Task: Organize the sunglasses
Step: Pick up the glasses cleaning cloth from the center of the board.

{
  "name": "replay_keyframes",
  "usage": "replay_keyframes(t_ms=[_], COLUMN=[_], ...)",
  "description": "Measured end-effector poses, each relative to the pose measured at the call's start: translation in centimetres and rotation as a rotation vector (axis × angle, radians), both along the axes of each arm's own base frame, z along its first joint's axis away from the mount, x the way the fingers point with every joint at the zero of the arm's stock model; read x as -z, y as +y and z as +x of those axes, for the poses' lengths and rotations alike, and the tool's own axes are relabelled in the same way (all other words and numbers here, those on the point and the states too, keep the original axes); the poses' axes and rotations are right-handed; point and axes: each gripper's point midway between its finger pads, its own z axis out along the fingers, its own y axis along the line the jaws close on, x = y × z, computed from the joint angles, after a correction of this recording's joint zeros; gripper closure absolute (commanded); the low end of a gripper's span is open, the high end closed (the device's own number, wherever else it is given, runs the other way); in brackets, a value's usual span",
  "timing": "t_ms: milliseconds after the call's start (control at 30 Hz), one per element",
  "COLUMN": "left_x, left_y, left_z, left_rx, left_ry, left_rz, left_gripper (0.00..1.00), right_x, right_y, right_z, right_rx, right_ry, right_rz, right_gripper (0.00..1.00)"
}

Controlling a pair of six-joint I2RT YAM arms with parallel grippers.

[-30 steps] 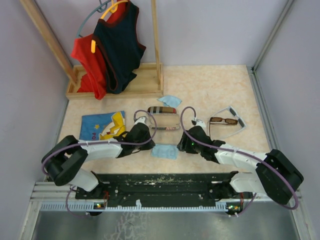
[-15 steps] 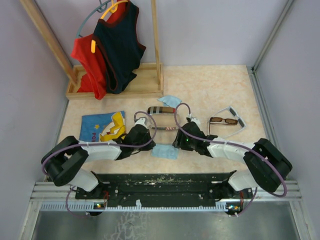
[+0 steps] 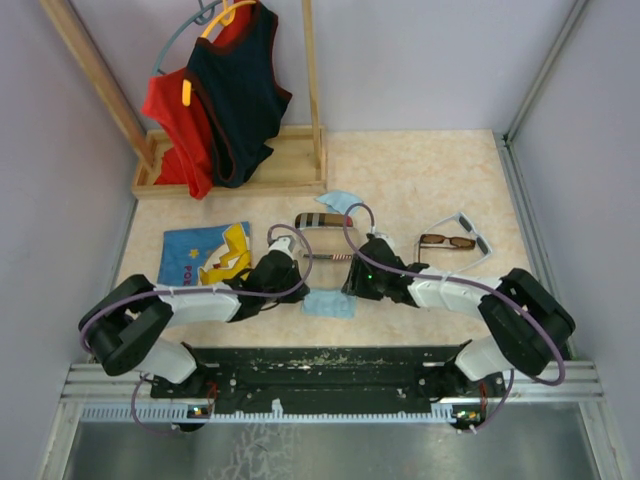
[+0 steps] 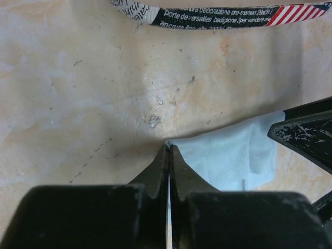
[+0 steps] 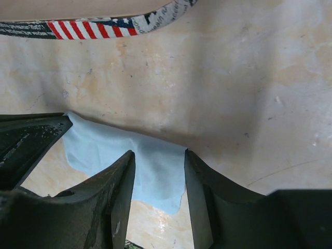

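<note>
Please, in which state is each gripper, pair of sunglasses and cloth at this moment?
left gripper, shut on a corner of the near cloth
right gripper, open, astride the near cloth's edge
brown sunglasses, seemingly folded, lying flat
white-grey sunglasses, arms unfolded, around the brown pair
far cloth, rumpled, free of both grippers

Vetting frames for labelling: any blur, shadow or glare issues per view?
Top view: even light, sharp, no glare, sunglasses small. Left wrist: table and cloth sharp; left gripper body a dark blur along the bottom. Right wrist: right gripper fingers nearly black, soft shadow across the table above the cloth.
</note>
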Motion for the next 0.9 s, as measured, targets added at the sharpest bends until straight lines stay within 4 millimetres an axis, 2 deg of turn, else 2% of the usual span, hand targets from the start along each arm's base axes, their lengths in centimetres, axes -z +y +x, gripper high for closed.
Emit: replay_keyframes(t_ms=[200, 367, 500, 633, 900], left_x=[0.0, 0.0, 0.0, 0.0, 0.0], left_y=[0.0, 0.0, 0.0, 0.0, 0.4], left_z=[-0.1, -0.1, -0.1, -0.1, -0.6], left_rx=[0.002, 0.005, 0.009, 0.011, 0.02], left_ry=[-0.001, -0.002, -0.003, -0.004, -0.004], left_rz=[0.0, 0.001, 0.003, 0.004, 0.004], left_gripper=[1.0, 1.0, 1.0, 1.0, 1.0], right_x=[0.0, 0.1, 0.3, 0.6, 0.8], right_y=[0.7, 0.7, 0.6, 0.4, -0.4], right_z=[0.0, 0.0, -0.1, -0.1, -0.4], right_rx=[-0.019, -0.019, -0.019, -0.016, -0.018], right_ry=[0.013, 0.016, 0.019, 0.023, -0.009], right_rz=[0.02, 0.017, 0.012, -0.001, -0.009], right_gripper=[0.59, 0.67, 0.79, 1.0, 1.0])
